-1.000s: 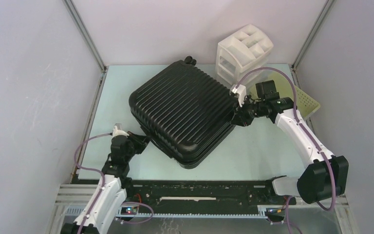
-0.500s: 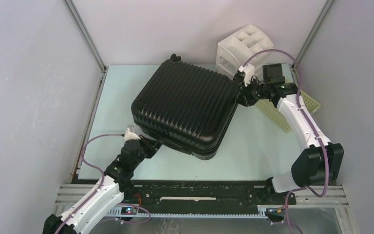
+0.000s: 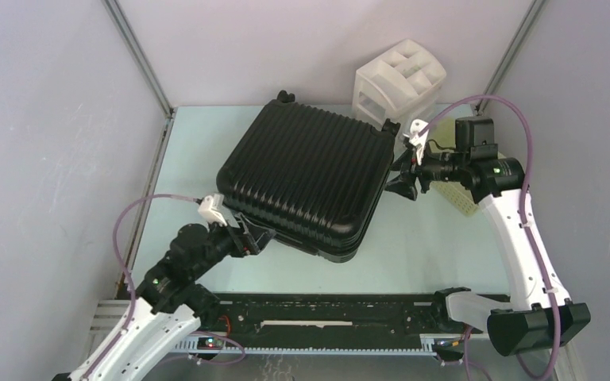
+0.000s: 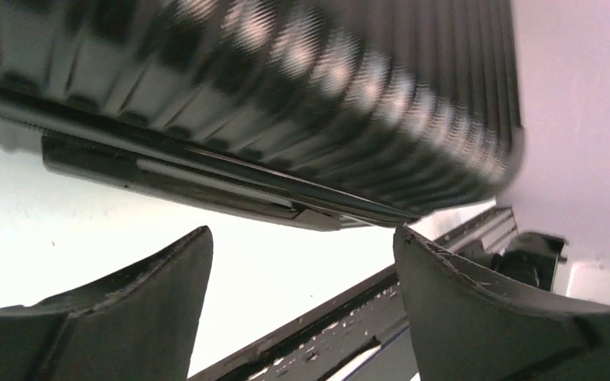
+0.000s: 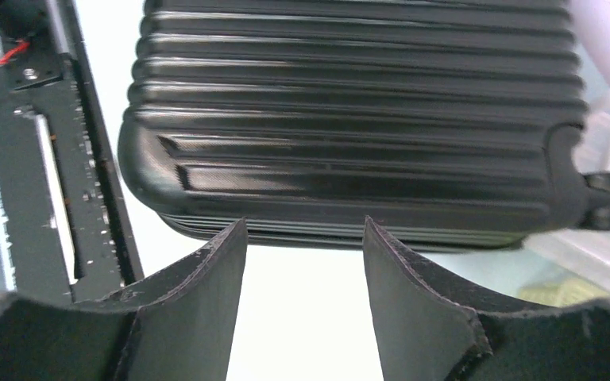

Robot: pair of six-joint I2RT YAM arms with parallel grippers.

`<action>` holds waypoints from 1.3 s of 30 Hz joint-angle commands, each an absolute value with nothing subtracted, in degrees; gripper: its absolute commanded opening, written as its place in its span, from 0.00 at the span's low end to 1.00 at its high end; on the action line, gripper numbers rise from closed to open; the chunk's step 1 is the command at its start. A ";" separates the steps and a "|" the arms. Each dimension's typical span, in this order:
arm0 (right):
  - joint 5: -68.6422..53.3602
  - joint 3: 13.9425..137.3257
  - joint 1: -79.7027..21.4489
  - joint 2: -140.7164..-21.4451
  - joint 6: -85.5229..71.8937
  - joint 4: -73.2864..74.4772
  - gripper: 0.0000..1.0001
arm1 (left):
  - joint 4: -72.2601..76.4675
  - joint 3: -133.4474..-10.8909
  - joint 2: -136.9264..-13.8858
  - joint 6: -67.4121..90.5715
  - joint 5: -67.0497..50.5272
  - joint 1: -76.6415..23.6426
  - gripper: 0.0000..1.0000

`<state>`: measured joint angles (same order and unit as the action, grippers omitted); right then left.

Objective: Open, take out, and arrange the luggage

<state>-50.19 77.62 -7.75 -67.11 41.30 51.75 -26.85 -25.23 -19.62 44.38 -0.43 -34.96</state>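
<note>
At the left, the left gripper [image 3: 252, 236] is raised well above the table [image 3: 429, 246], just at the near left corner of the luggage [image 3: 310, 178]. In the left wrist view the left gripper [image 4: 302, 238] has its jaws spread wide with nothing between them, and the luggage [image 4: 286, 79] fills the picture beyond the fingertips, its seam line running across just above the table. The luggage is closed and lies flat on its broad ribbed side near the middle of the table, turned at an angle, with one small wheel [image 3: 286, 96] at its far corner and another [image 3: 391, 127] at its right corner. To its right, the right gripper [image 3: 403, 184] hangs just off the luggage's right edge, pointing toward it. In the right wrist view the right gripper [image 5: 306, 226] has its jaws moderately apart and holds nothing, and the ribbed shell of the luggage [image 5: 349, 119] lies just past the tips. Behind the right arm a white drawer organizer [image 3: 397, 83] stands in the far right corner, close to the luggage's right wheel. A pale yellow perforated basket [image 3: 462, 202] lies at the right edge of the table, partly hidden by the arm.
</note>
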 commanded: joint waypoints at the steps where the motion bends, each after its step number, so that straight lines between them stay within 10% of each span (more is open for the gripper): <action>1: -56.85 75.59 -9.49 -67.89 44.98 55.45 0.64 | -33.69 -36.04 -21.85 31.59 -5.74 -35.12 0.90; 11: -63.20 68.28 -9.45 -65.59 49.30 56.14 0.66 | -35.04 -58.21 -38.15 14.65 -8.91 -23.38 1.00; 25: -69.12 59.99 -1.99 -63.83 54.43 55.91 0.72 | -13.32 -57.74 -59.23 23.17 -37.02 12.87 1.00; 39: -68.25 58.97 -1.26 -65.60 55.43 55.88 0.72 | -12.87 -58.68 -72.34 22.90 -31.39 18.67 0.76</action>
<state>-66.96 59.18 -1.63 -65.28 54.00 55.94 -15.46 -56.73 -72.31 22.63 -33.98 16.21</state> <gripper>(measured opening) 0.720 0.814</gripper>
